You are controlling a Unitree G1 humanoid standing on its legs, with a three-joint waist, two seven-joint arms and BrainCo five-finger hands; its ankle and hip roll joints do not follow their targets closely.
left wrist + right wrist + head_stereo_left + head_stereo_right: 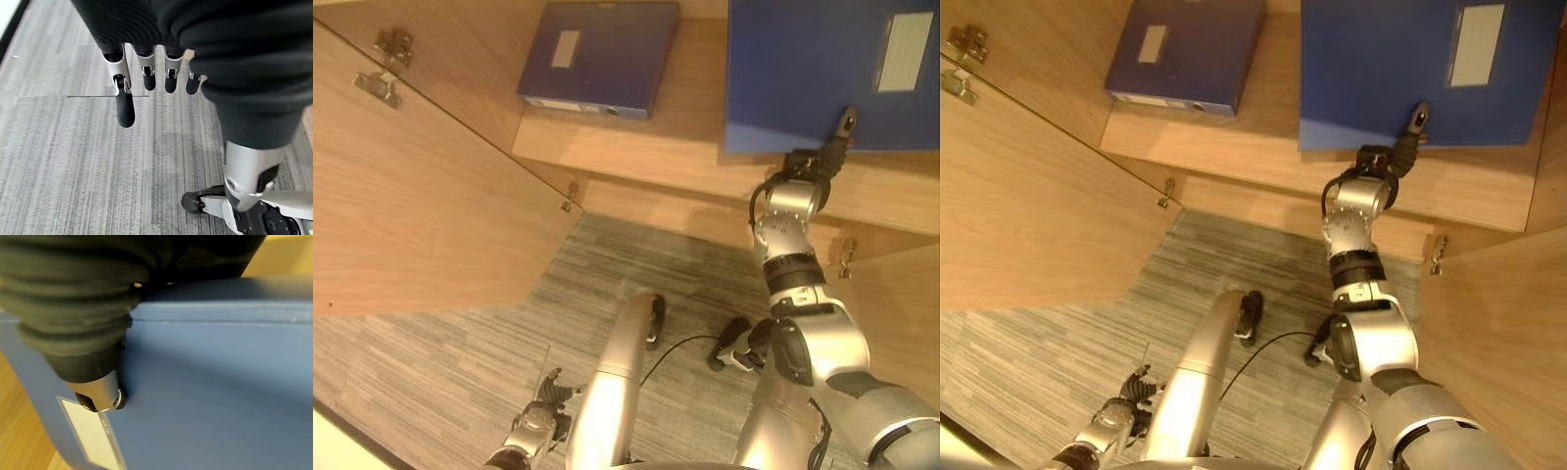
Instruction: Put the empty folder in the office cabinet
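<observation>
Wooden cabinet shelf point(636, 147) is running across the upper part of both eye views, w/ grey striped carpet point(460, 382) lying below it and an open cabinet door point(411, 186) standing at the left, hinge hardware point(382, 83) showing on its inner face. Another door panel point(901, 313) is showing at the right edge.

Blue folder point(803, 69) is held over the shelf at the right, pale label point(904, 51) facing up, its near edge reaching out toward the shelf's front. Right hand point(832, 147) is holding that near edge; one dark-tipped digit point(846, 121) is lying over the folder's top face, thumb probably, though the view isn't clear enough to be sure. In the right wrist view the ribbed cover is sitting against the blue surface point(220, 396), w/ one silver digit point(105, 396) touching it next to the label. Rest of the fingers are hidden.

Second, darker folder point(602, 54) is lying flat on the shelf to the left, apart from the blue one.

Left hand point(146, 78) is hanging low over the carpet, holding nothing, fingers point(124, 107) pointing down, fully spread.
</observation>
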